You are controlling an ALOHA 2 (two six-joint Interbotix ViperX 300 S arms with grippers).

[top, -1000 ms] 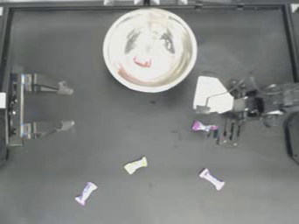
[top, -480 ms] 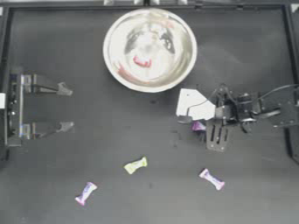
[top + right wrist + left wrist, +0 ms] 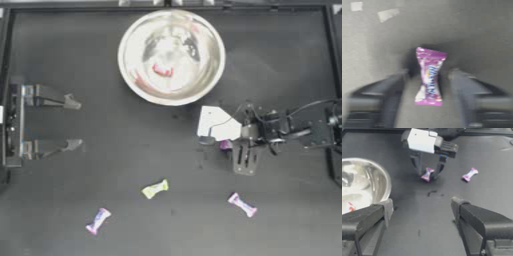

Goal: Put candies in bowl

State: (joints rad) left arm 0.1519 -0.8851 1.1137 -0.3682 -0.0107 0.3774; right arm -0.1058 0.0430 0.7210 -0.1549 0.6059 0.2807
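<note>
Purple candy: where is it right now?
In the top view, the purple candy lies on the table right of centre, below the bowl, between the right gripper's open jaws.

The purple candy (image 3: 428, 80) lies flat on the table between the right gripper's (image 3: 429, 77) open fingers (image 3: 392, 87), touching neither; the red candy (image 3: 162, 71) rests inside the shiny bowl (image 3: 133, 80); yellow-green candy (image 3: 155, 188) and two white-and-pink candies (image 3: 242, 204) (image 3: 97, 221) lie well beyond the fingertips.

The right arm (image 3: 294, 131) is black with thin dark cables looping over it and a white angular block (image 3: 217, 123) at its wrist above two dark slim jaws, while the left gripper (image 3: 50, 124) shows grey metal bars with pale tips on a dark frame.
</note>
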